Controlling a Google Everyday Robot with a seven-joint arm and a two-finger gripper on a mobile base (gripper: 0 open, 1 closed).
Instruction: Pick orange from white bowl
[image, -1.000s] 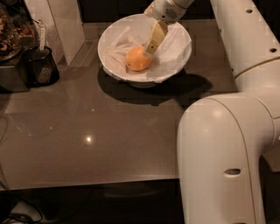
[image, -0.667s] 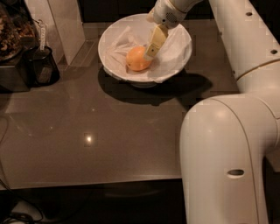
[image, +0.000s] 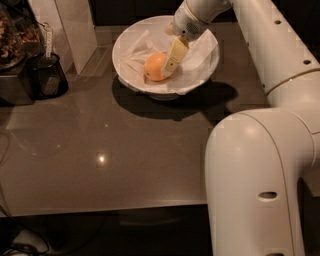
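The orange (image: 155, 67) lies inside the white bowl (image: 131, 40), a little left of its middle, on wrinkly white paper. The bowl stands at the back of the dark grey counter. My gripper (image: 169, 69) reaches down into the bowl from the upper right and sits against the orange's right side. The orange rests on the bowl's lining. My white arm (image: 260, 45) runs along the right side of the view.
A dark cup-like container (image: 47, 75) and a tray of mixed items (image: 12, 40) stand at the left back. A pale wall panel (image: 75, 25) rises behind them. My large white arm link (image: 255, 185) fills the lower right. The counter's front edge (image: 100, 207) runs below.
Almost nothing has changed. My gripper stays against the orange's right side, its tip a touch lower. The orange and the bowl have not moved.
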